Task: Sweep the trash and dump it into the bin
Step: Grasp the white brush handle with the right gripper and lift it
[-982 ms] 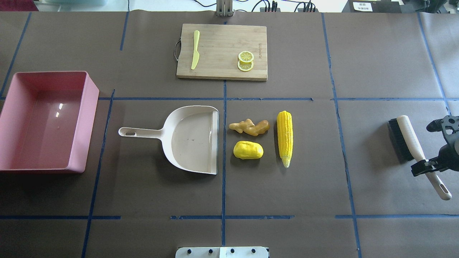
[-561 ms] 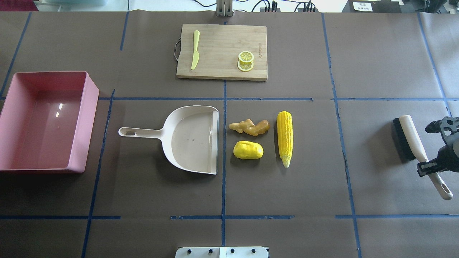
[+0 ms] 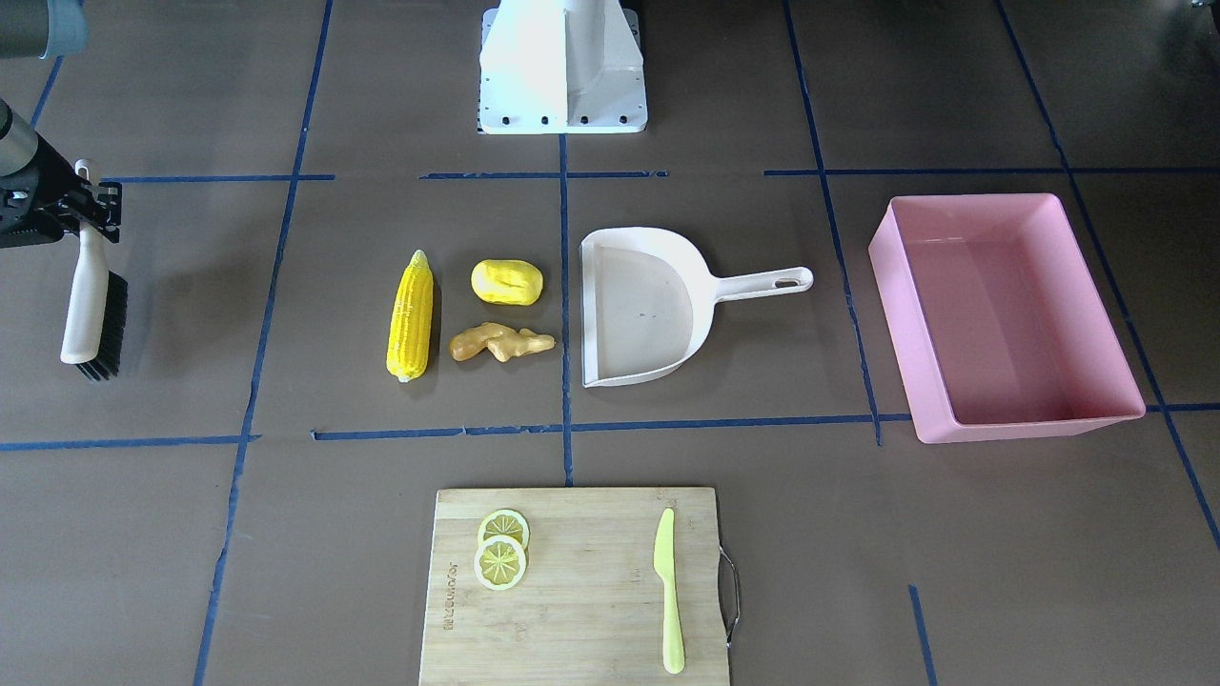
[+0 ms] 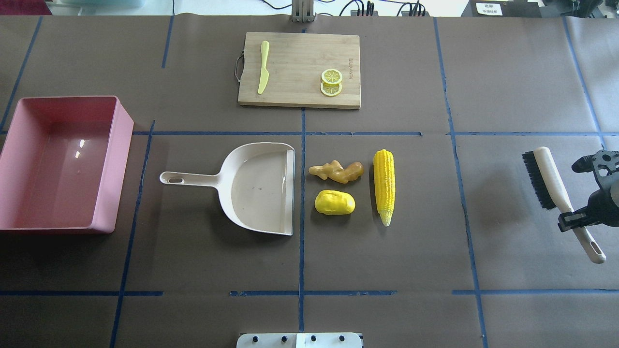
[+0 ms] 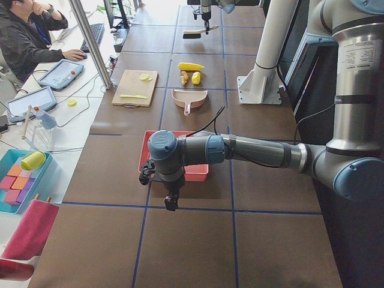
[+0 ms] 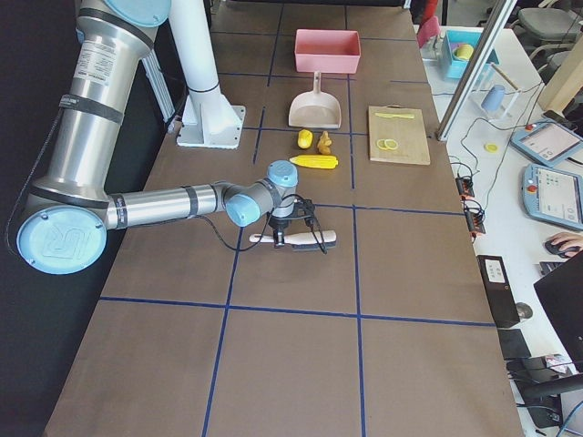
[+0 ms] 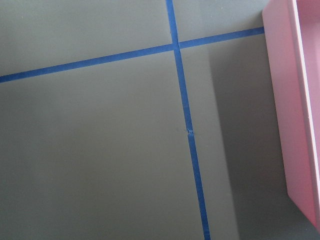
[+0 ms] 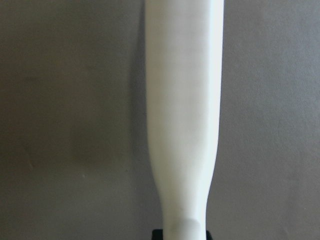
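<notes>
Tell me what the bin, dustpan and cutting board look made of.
Bin: glossy pink plastic, likely; light glints on its floor. Dustpan: smooth beige moulded plastic, it seems, handle in one piece. Cutting board: pale wood or bamboo; grain lines show.

Pink bin (image 4: 116, 183), yellow corn cob (image 4: 384, 186), beige dustpan (image 4: 256, 188), black-bristled brush (image 4: 552, 179)
</notes>
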Robot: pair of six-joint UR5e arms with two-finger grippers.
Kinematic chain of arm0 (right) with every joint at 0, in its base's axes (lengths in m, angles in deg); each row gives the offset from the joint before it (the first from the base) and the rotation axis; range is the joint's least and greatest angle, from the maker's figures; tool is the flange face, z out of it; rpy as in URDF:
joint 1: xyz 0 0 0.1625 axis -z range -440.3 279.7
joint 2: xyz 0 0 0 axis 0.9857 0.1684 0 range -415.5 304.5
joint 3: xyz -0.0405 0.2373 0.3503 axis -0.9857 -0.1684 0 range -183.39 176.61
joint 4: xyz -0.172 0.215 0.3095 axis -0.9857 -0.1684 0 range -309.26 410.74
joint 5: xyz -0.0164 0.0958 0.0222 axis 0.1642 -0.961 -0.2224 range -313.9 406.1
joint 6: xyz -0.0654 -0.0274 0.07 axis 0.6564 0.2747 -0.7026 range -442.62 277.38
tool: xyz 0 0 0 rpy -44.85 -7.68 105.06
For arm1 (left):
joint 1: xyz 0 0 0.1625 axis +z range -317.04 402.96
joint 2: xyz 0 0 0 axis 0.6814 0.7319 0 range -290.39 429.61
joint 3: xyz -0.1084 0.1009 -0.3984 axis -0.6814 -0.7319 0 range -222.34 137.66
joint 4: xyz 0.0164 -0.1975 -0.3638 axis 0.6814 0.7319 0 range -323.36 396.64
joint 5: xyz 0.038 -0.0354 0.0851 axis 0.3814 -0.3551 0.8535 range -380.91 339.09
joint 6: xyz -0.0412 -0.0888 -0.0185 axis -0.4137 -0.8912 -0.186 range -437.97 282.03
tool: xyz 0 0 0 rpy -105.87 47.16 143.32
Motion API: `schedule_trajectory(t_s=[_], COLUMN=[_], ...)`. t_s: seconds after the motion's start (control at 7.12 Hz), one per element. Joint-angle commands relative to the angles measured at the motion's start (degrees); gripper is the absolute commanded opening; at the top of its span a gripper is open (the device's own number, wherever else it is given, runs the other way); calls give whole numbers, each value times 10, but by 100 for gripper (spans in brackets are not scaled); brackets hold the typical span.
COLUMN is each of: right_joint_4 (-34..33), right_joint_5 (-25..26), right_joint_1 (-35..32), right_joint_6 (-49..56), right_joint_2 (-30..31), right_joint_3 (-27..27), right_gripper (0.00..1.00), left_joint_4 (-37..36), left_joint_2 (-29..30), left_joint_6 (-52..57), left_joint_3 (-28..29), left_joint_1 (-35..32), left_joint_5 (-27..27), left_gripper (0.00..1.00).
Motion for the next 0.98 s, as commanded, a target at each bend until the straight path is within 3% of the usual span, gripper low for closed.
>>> schedule_trajectory(t_s=[0.0,0.56,0.84], right_joint_4=[-3,-2,-2], right_joint_5=[1,9,10], right_joint_1=[-4,-10,-10], right_joint_6=[-3,-4,-3], right_joint_2=[-5,-18,-19], right_joint_3=[0,-2,-3], right_gripper=[0,0,0], left_joint_4=[17,137,258], left_joint_2=[31,44,59], left_joint_6=[-3,-9,-18], left_joint_3=[-8,-22,-22], left_joint_1=[2,6,82], left_joint_5=[1,-21,-23], left_gripper=[100,100,100])
